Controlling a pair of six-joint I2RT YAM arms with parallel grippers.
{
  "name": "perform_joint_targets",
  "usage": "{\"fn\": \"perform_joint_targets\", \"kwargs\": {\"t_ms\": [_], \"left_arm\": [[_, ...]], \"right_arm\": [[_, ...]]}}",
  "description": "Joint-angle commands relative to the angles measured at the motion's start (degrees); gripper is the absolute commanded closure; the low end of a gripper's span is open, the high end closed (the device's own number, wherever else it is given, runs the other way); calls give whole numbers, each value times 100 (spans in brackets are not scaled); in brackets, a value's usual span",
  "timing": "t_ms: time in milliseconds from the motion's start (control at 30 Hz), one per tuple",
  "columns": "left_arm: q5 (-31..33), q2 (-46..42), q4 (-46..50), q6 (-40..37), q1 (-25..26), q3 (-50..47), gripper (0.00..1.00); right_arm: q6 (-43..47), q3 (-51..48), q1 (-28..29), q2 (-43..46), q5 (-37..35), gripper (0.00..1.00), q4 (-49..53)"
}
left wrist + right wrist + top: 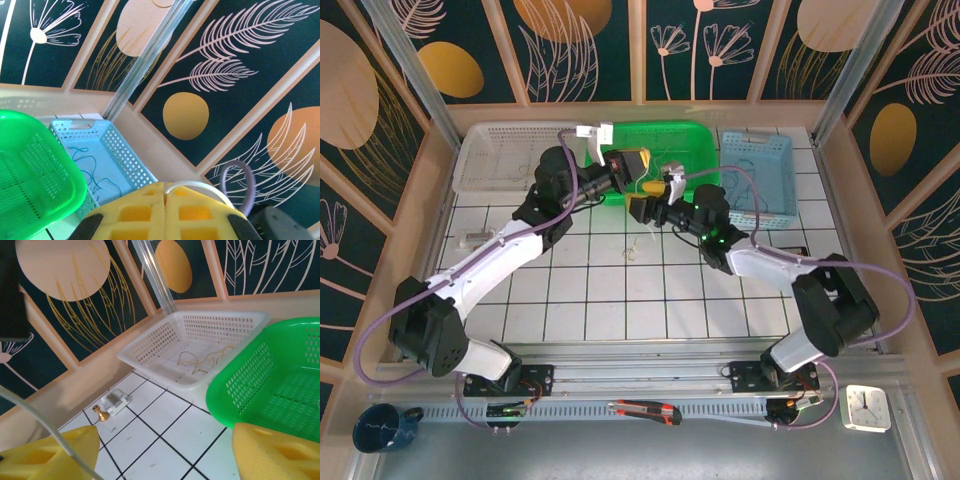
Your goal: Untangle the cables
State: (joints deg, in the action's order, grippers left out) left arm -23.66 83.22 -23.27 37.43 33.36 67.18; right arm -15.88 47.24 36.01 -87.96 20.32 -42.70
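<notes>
Three baskets line the far edge of the tiled table (620, 300): the white basket (150, 346) at left holds the tan cable (200, 360), the green basket (30, 170) is in the middle, and the blue basket (125, 155) at right holds the dark blue cable (93, 167). By the green basket's near rim the left gripper (165, 197) is clenched on the white cable (197, 183); the right gripper (165, 445), just beside it, stands released.
</notes>
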Motion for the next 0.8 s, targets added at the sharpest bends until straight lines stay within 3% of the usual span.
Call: {"fn": "perform_joint_targets", "kwargs": {"t_ms": [0, 100, 167, 433, 767], "left_arm": [[-148, 63, -67, 191, 19, 283, 100], [-90, 98, -145, 295, 13, 471, 100], [-9, 130, -143, 301, 11, 697, 100], [342, 768, 675, -100, -96, 2750, 100], [435, 2493, 2403, -777, -327, 5762, 100]], "right_arm": [[-278, 104, 40, -363, -151, 43, -787], [-507, -120, 99, -659, -298, 67, -1214], [-652, -328, 148, -799, -451, 74, -1464], [-1411, -1579, 163, -1232, -953, 81, -2616], [-1989, -2665, 170, -1369, -1135, 82, -3429]]}}
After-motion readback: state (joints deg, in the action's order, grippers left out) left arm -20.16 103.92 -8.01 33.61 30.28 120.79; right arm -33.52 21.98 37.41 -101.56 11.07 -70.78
